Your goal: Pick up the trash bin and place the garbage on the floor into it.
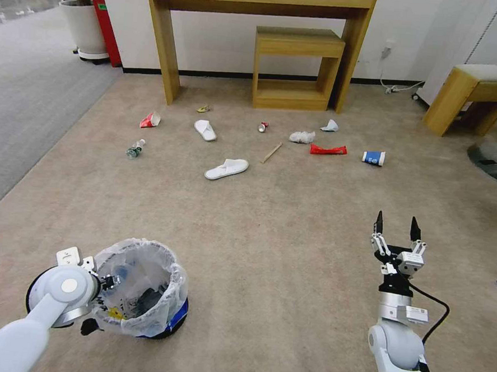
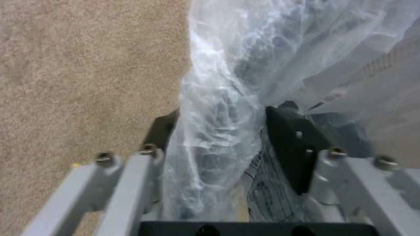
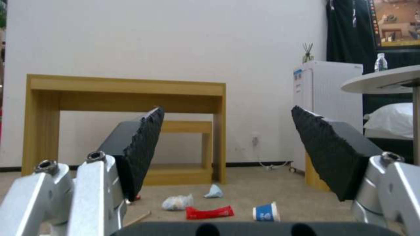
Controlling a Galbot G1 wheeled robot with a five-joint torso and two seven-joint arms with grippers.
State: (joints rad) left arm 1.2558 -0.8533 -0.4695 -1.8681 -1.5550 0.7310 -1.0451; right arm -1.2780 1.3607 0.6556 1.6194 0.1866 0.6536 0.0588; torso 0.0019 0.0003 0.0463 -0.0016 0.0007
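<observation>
The trash bin [image 1: 141,291], dark with a blue base and a crinkled plastic liner [image 2: 227,98], sits low at my front left. My left gripper [image 1: 109,282] [image 2: 219,137] is closing on its rim, one finger on each side of the wall. The garbage lies further ahead on the beige floor [image 1: 290,239]: two white slippers [image 1: 226,168], a red-white carton [image 1: 150,120], a crushed bottle [image 1: 134,149], a can [image 1: 263,127], a wooden stick [image 1: 271,152], tissues [image 1: 302,136], a red wrapper [image 1: 327,150] [image 3: 209,212] and a blue cup [image 1: 374,157] [image 3: 267,212]. My right gripper [image 1: 396,226] [image 3: 227,154] hovers open at the front right, holding nothing.
A wooden desk [image 1: 260,1] with a low shelf unit [image 1: 295,65] under it stands against the far wall. A wooden stool [image 1: 473,93] and a round table base [image 1: 494,156] are at the right. Grey carpet [image 1: 24,93] borders the left.
</observation>
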